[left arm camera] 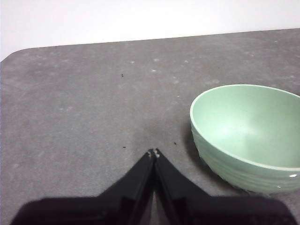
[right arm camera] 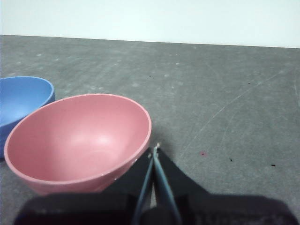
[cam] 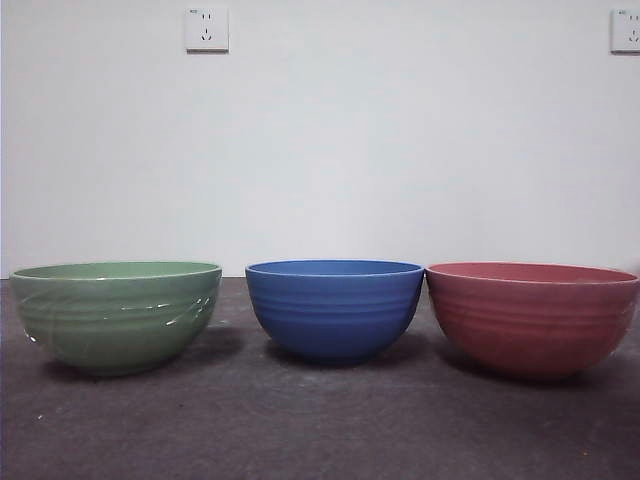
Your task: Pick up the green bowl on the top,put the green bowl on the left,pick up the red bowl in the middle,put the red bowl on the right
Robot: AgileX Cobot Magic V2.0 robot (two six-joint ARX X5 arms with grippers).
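Note:
The green bowl (cam: 115, 315) stands upright on the table at the left; it also shows in the left wrist view (left arm camera: 246, 136). The red bowl (cam: 532, 317) stands upright at the right, close beside the blue bowl (cam: 335, 308) in the middle; it also shows in the right wrist view (right arm camera: 79, 140). My left gripper (left arm camera: 153, 153) is shut and empty, above the table beside the green bowl. My right gripper (right arm camera: 155, 151) is shut and empty, just beside the red bowl's rim. Neither gripper shows in the front view.
The blue bowl also shows in the right wrist view (right arm camera: 21, 101), next to the red bowl. The dark grey table (cam: 320, 430) runs to a white wall with two sockets (cam: 206, 29). The table's rounded corner (left arm camera: 18, 51) shows beyond the left gripper.

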